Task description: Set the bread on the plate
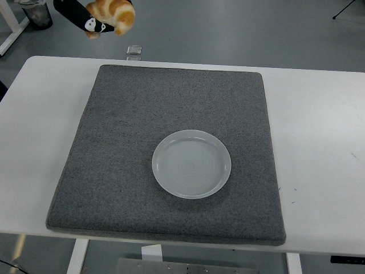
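Bright even overhead light, soft faint shadows, sharp focus

Single head view, high on the robot's side, facing forward and down.

Set well above the white table (319, 142), far enough off to take in the whole grey mat (131, 171) with table margin on the left, right and near sides. Near edge of the table along the bottom of the frame, with the table's frame showing below it; grey floor (239, 28) beyond the far edge across the top. Mat roughly centred, the plate (191, 164) just below the middle of it. Left hand (91, 17) cut off by the top edge, above the mat's far left corner. No second view, so no shared part of the scene.
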`<move>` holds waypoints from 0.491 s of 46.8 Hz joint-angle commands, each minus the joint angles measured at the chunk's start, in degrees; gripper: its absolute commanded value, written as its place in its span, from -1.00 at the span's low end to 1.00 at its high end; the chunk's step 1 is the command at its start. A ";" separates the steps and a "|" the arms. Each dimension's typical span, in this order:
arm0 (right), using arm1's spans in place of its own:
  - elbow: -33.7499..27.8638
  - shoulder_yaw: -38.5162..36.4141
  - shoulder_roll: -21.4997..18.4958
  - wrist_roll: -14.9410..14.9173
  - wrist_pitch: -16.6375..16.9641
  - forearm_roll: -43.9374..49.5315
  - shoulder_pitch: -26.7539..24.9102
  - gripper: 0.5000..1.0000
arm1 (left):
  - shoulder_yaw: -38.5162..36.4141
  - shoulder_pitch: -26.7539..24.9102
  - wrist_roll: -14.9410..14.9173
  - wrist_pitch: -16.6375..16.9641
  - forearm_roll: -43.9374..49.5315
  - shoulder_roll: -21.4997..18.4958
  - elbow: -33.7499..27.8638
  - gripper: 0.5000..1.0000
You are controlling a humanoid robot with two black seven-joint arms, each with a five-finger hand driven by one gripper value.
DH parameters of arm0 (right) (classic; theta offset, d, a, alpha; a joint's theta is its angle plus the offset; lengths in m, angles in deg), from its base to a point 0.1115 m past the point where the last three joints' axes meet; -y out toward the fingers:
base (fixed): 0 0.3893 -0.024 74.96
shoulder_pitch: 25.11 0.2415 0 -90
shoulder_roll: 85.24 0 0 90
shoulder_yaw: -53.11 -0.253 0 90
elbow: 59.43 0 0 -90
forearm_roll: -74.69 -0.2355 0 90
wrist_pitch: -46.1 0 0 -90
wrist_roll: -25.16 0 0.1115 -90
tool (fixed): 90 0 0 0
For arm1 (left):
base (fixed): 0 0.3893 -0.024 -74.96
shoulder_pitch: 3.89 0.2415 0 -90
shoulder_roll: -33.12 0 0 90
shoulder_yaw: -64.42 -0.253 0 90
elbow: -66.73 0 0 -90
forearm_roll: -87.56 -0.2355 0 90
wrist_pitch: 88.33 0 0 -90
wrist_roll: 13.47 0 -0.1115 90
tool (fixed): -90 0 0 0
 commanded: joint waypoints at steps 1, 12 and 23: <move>0.00 0.04 0.00 -0.01 -0.01 0.00 0.00 0.82 | 0.65 0.09 0.19 -0.65 0.03 0.42 -1.16 -1.00; 0.00 0.04 0.00 -0.01 -0.01 0.00 0.00 0.81 | 0.65 0.18 0.98 -0.47 -0.06 3.75 -2.57 -1.00; 0.00 0.04 0.00 -0.01 -0.01 0.00 0.00 0.81 | 0.73 0.18 2.30 -0.47 0.03 7.01 -4.14 -1.00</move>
